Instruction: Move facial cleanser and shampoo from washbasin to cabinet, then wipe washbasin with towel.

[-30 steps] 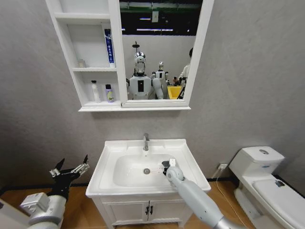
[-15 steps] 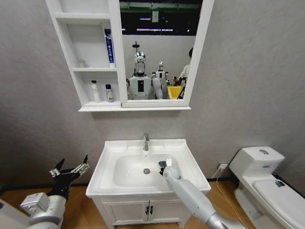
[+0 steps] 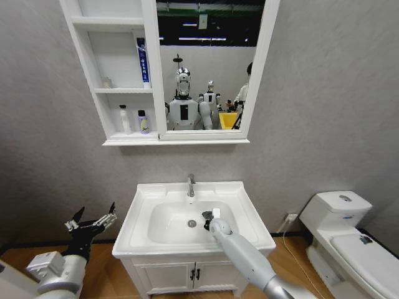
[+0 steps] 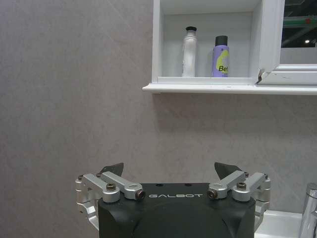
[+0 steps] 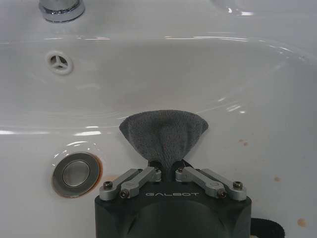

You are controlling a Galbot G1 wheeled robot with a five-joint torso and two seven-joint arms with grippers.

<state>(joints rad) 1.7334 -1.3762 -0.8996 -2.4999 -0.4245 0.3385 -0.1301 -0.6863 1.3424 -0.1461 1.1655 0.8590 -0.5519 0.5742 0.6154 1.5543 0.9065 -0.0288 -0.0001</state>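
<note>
In the head view the white washbasin sits at centre with its chrome tap. My right gripper is down in the bowl just right of the drain, shut on the dark grey towel, which fans out flat against the bowl wall ahead of the right gripper. My left gripper hangs open to the left of the basin, apart from it. In the cabinet, a white bottle and a purple bottle stand on the lowest shelf; which is cleanser or shampoo I cannot tell.
A blue tube stands upright on the cabinet's middle shelf. A white toilet is at the right. The two-door vanity lies under the basin. Small brown spots mark the bowl.
My right gripper has slid the towel leftward across the bowl, closer to the drain. The left arm has not moved.
</note>
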